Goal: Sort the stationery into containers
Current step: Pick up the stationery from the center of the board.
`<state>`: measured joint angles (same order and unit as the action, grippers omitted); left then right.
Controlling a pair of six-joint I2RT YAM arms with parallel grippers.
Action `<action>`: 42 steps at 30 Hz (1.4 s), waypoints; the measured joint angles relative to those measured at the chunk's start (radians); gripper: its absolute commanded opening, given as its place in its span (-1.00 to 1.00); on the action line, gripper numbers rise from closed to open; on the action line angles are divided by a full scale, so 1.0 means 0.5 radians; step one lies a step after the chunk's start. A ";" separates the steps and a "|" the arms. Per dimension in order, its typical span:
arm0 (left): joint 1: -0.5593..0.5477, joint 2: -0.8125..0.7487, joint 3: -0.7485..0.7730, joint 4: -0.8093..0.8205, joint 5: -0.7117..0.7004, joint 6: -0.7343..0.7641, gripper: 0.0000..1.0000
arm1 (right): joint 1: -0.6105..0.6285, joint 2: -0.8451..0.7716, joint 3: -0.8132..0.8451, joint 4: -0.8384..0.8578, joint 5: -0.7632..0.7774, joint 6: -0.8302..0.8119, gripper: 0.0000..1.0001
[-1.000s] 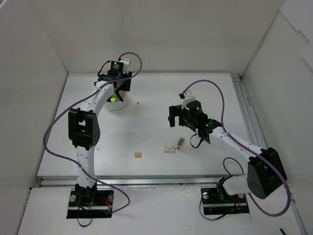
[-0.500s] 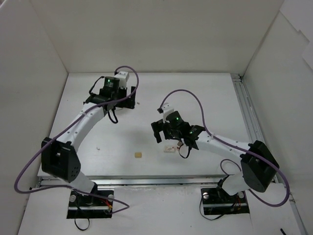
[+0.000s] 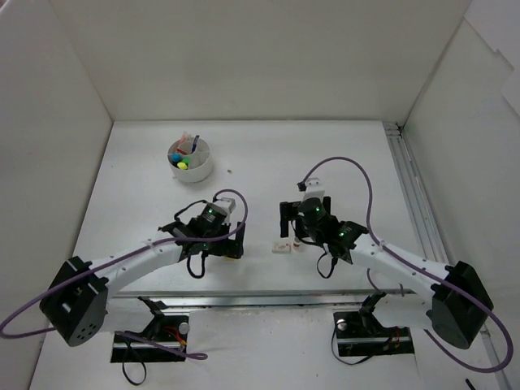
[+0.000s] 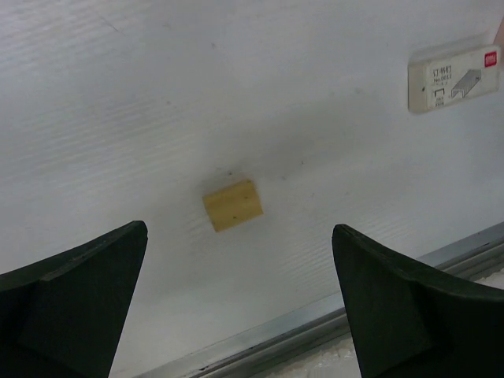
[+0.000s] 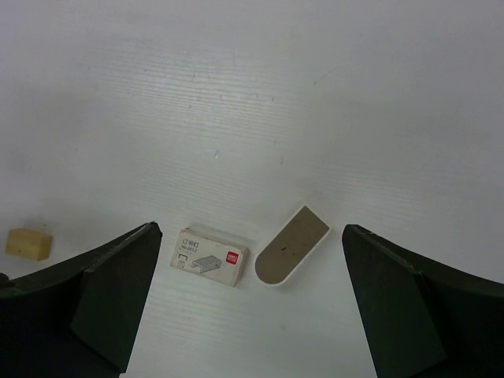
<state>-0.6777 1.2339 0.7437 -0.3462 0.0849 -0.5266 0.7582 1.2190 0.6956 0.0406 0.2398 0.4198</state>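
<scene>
Beige eraser (image 4: 233, 205) alone, bare table (image 3: 325, 154) all round, L gripper (image 4: 239, 230) jaws wide above it | staple box (image 5: 209, 257) & grey eraser (image 5: 291, 245) side by side, slim gap btw | pot (image 3: 190, 158) far back, well apart

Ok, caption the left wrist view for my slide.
Open left end effector poised over a small beige eraser, white box at upper right.
</scene>
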 measured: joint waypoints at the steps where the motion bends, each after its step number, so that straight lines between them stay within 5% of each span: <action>1: -0.049 0.053 -0.003 0.007 -0.011 -0.034 0.99 | -0.001 -0.045 -0.014 -0.008 0.016 0.014 0.96; 8: -0.162 0.436 0.036 0.130 -0.040 -0.172 0.78 | -0.022 -0.214 -0.092 -0.043 0.066 0.094 0.96; 11: -0.162 0.552 0.134 0.163 -0.069 -0.212 0.43 | -0.024 -0.243 -0.120 -0.081 0.085 0.109 0.96; 15: -0.177 0.634 0.188 0.178 -0.111 -0.256 -0.47 | -0.027 -0.272 -0.132 -0.113 0.114 0.111 0.96; 17: -0.192 0.652 0.199 0.172 -0.121 -0.270 -0.49 | -0.027 -0.288 -0.132 -0.127 0.125 0.110 0.96; 21: -0.244 0.649 0.208 0.143 -0.153 -0.281 0.06 | -0.029 -0.311 -0.132 -0.153 0.139 0.110 0.96; 32: -0.269 0.605 0.208 -0.072 -0.326 -0.336 0.28 | -0.037 -0.289 -0.132 -0.166 0.142 0.109 0.96; 37: -0.283 0.565 0.159 -0.111 -0.396 -0.353 0.03 | -0.037 -0.227 -0.132 -0.166 0.140 0.109 0.96; 42: -0.384 0.621 0.196 -0.124 -0.496 -0.331 -0.70 | -0.037 -0.217 -0.132 -0.169 0.138 0.109 0.96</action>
<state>-0.8696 1.5444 0.8417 -0.4084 -0.1631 -0.6922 0.7399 1.1107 0.6296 -0.0437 0.3088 0.4744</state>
